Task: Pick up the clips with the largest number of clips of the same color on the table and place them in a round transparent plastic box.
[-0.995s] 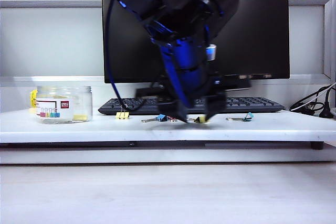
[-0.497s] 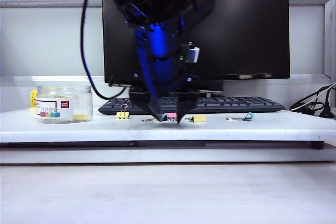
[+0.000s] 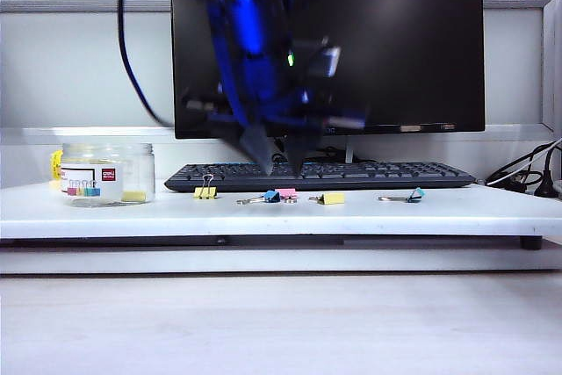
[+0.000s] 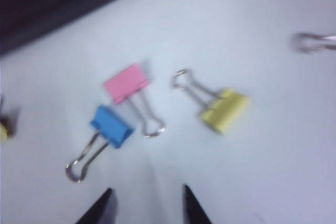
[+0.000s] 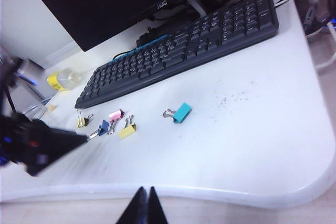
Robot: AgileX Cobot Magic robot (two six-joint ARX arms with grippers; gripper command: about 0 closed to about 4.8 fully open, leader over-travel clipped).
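Two yellow clips (image 3: 332, 198) (image 3: 205, 191) lie on the white table; a third yellow one (image 3: 133, 196) rests inside the round transparent plastic box (image 3: 107, 175) at the far left. My left gripper (image 3: 281, 162) hovers, blurred, above the blue and pink clips, jaws apart and empty. In the left wrist view the left gripper (image 4: 147, 203) is over bare table near a yellow clip (image 4: 226, 110). My right gripper (image 5: 144, 203) is shut beyond the table's front edge, with the yellow clips (image 5: 127, 131) (image 5: 82, 121) far from it.
A blue clip (image 3: 270, 197), a pink clip (image 3: 286, 192) and a teal clip (image 3: 413, 194) lie between the yellow ones and to their right. A black keyboard (image 3: 378, 175) and a monitor (image 3: 395, 41) stand behind. Cables (image 3: 527, 177) trail at the right.
My left gripper has risen from table level by the right-hand yellow clip and shifted left, empty. That clip stays on the table. The right gripper has not moved.
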